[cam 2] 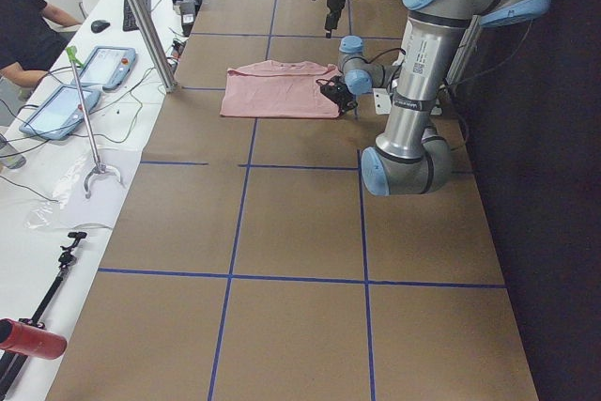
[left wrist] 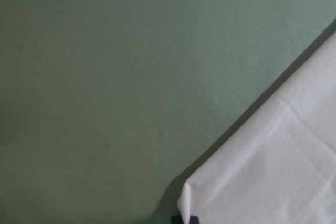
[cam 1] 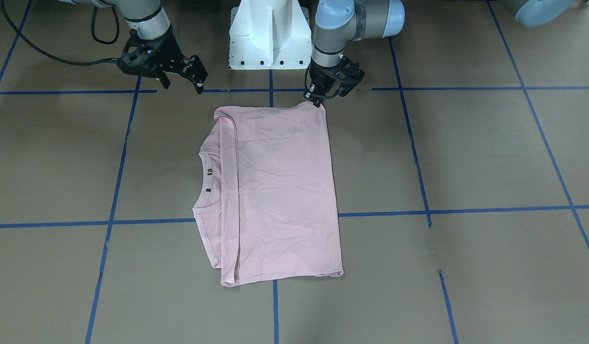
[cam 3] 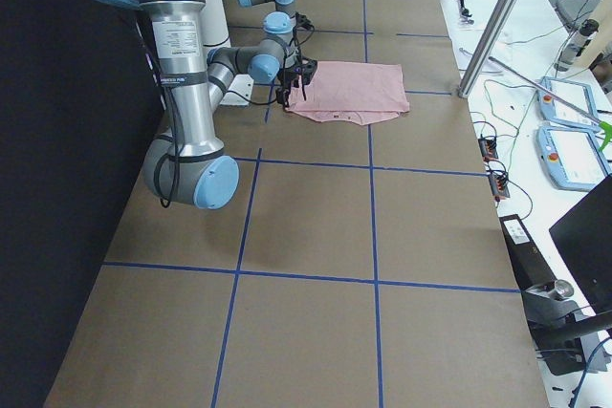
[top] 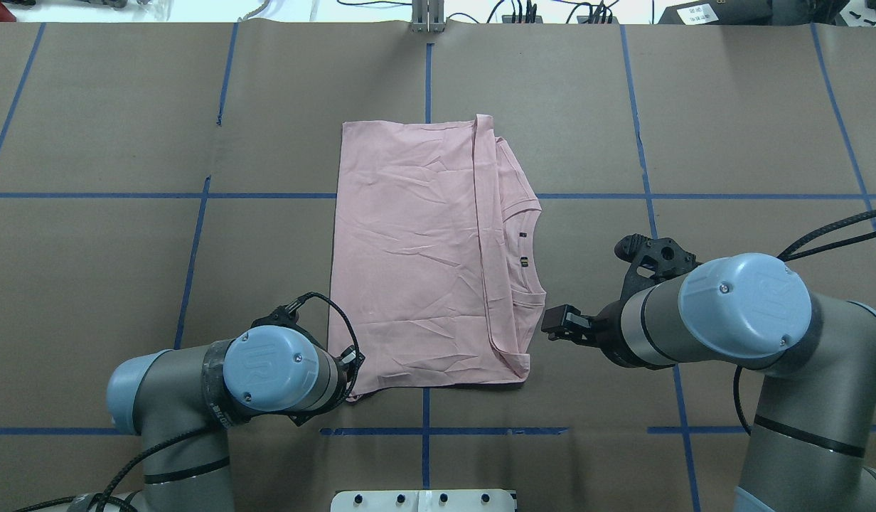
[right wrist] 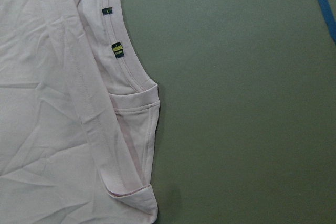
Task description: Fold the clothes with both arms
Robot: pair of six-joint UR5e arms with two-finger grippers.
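Overhead exterior: tape lines point(top: 125, 195) under T-shirt point(top: 409, 256)

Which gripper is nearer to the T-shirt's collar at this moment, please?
Right. The right gripper hovers off the cloth beside the collar edge of the T-shirt; the left gripper sits at a folded-edge corner, across the T-shirt from the collar.

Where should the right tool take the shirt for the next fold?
Probably the shirt at its near collar-side corner, coming in low from the robot's right: the layered edges stack there, lie flat, and face the open right tool.
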